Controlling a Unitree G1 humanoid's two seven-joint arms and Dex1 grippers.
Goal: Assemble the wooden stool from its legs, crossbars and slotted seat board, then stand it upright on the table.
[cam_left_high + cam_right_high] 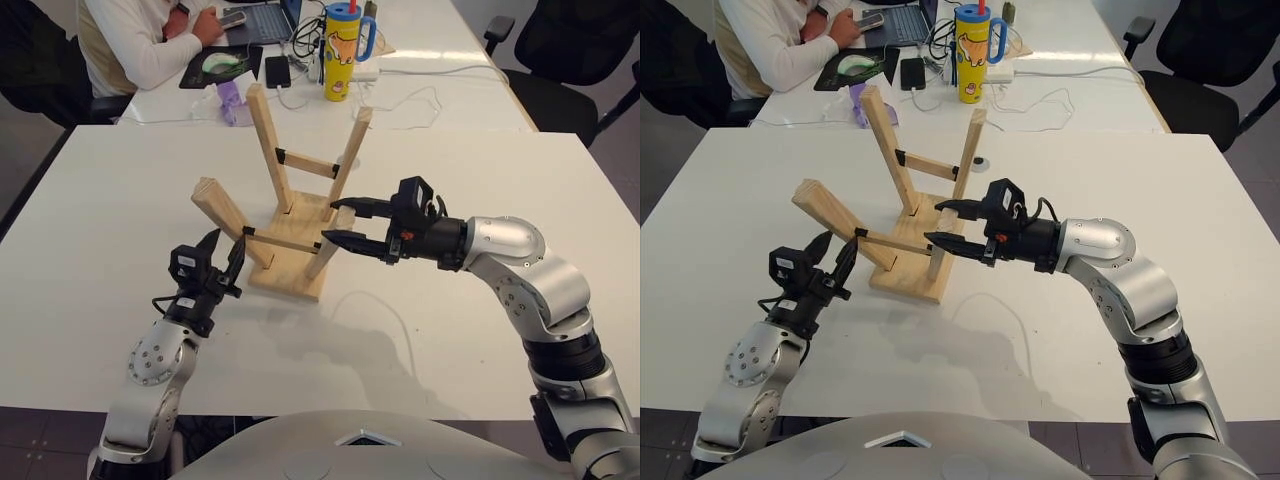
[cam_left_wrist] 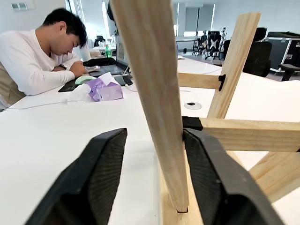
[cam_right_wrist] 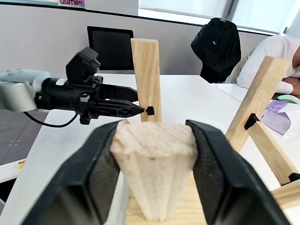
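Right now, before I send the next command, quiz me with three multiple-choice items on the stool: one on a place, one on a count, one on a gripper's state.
1. Where is the seat board?
A. Flat on the table, under the legs
B. Lifted in the air
C. On the far desk

2. How many legs point up from the board?
A. Two
B. Three
C. Four

3. How is the right gripper?
A. Open, away from the stool
B. Shut on a leg
C. Shut on a crossbar

Answers:
1. A: the seat board lies on the table.
2. C: four legs rise from it.
3. B: the right gripper has a finger pressed on each side of the leg near its free end.
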